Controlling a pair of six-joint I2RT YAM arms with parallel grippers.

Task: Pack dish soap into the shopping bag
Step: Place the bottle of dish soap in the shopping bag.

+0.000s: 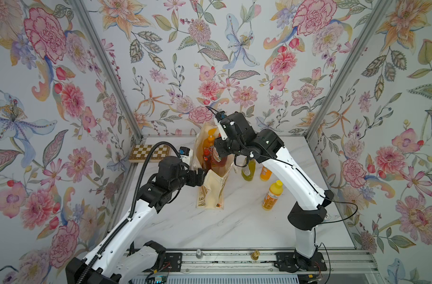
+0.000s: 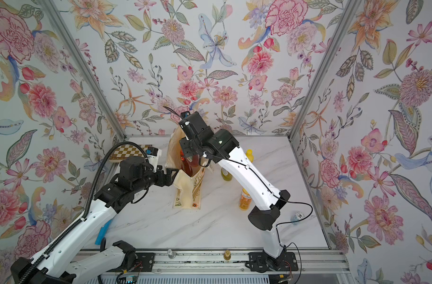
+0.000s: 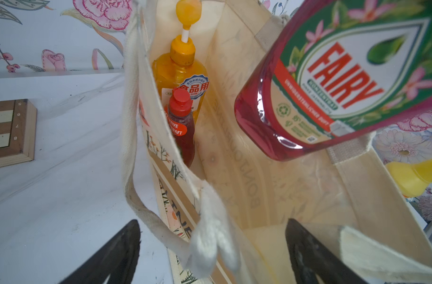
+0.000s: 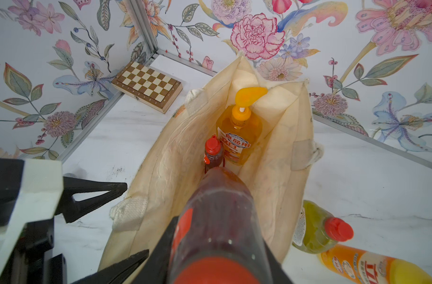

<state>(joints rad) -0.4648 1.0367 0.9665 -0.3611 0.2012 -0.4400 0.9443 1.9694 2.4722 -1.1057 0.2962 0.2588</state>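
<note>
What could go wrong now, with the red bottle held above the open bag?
1. The dark-red bottle hangs tilted over the shopping bag; going down, it might knock the small red-capped bottle or the pump bottle standing inside.
2. The left gripper sits at the rim with open jaws, so the soft wall may fold inward and catch the bottle.

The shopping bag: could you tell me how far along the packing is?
Done: pump bottle and small red-capped bottle stand inside the bag. In hand: right hand holds a dark-red bottle at its opening. Still on the table: green bottle, near orange bottle, far orange bottle.
</note>
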